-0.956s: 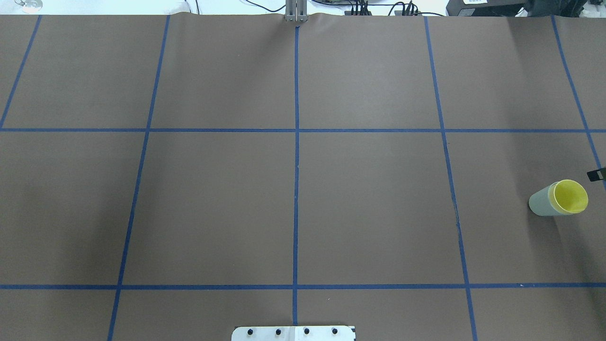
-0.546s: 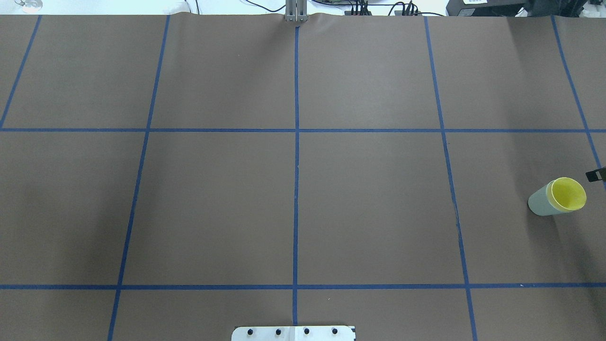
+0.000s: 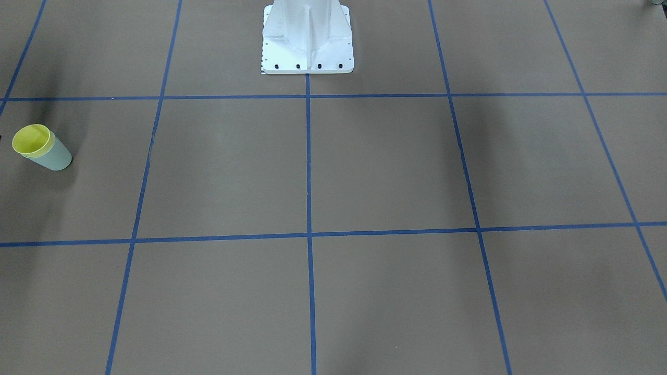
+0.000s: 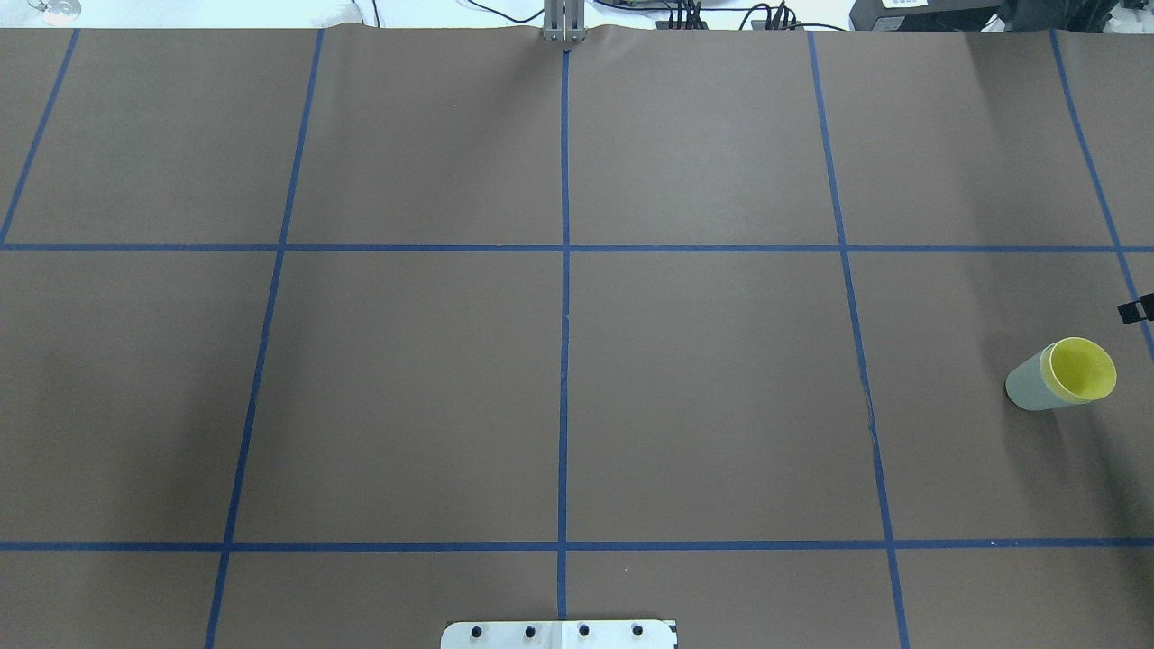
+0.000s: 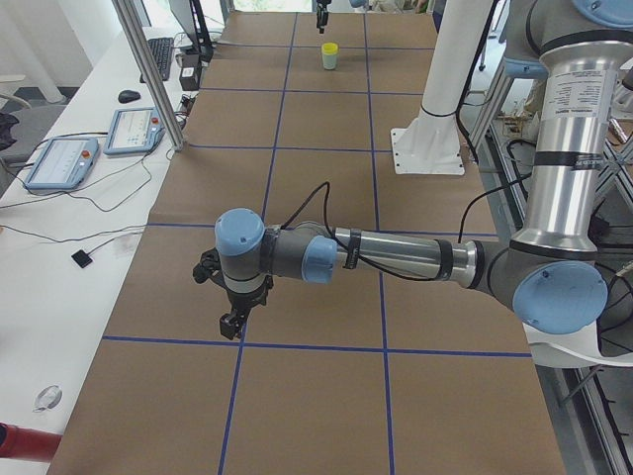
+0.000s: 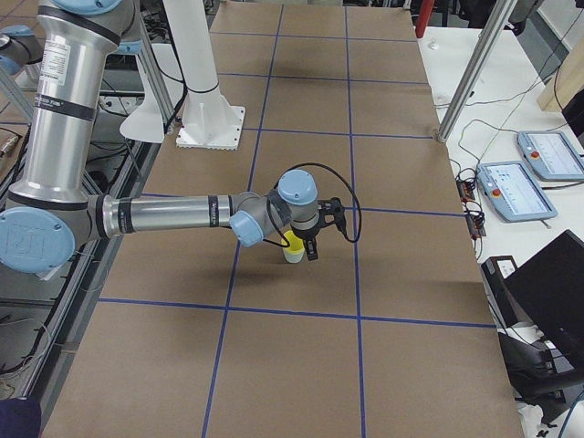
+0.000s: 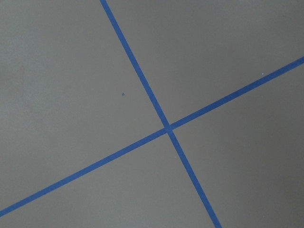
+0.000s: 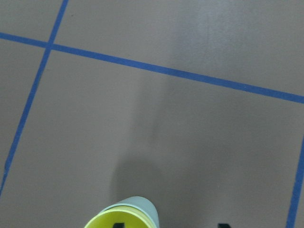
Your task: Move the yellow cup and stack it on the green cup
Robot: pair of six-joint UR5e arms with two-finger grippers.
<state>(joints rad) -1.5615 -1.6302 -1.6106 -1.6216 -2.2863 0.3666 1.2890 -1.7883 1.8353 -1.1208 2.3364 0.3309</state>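
Observation:
The yellow cup [image 4: 1082, 370] sits nested inside the green cup [image 4: 1026, 389], upright on the table's right side. Both also show in the front-facing view, yellow cup [image 3: 31, 139] in green cup [image 3: 55, 158]. My right gripper [image 6: 308, 246] hovers right over the stack; only a black corner of it [image 4: 1136, 309] shows overhead. In the right wrist view its two fingertips [image 8: 223, 224] stand apart at the bottom edge, open and holding nothing, with the yellow cup's rim [image 8: 102, 222] below. My left gripper [image 5: 232, 322] hangs over bare table far away; it holds nothing, but I cannot tell whether it is open or closed.
Brown paper with a blue tape grid [image 4: 564, 248] covers the table. The white base plate [image 4: 559, 634] is at the near middle edge. The left wrist view shows only a tape crossing [image 7: 167, 128]. Tablets and cables [image 6: 516, 187] lie beyond the table's far edge.
The yellow cup has settled slightly lower in the green cup. The black corner of my right gripper at the overhead view's right edge has moved farther from the cups.

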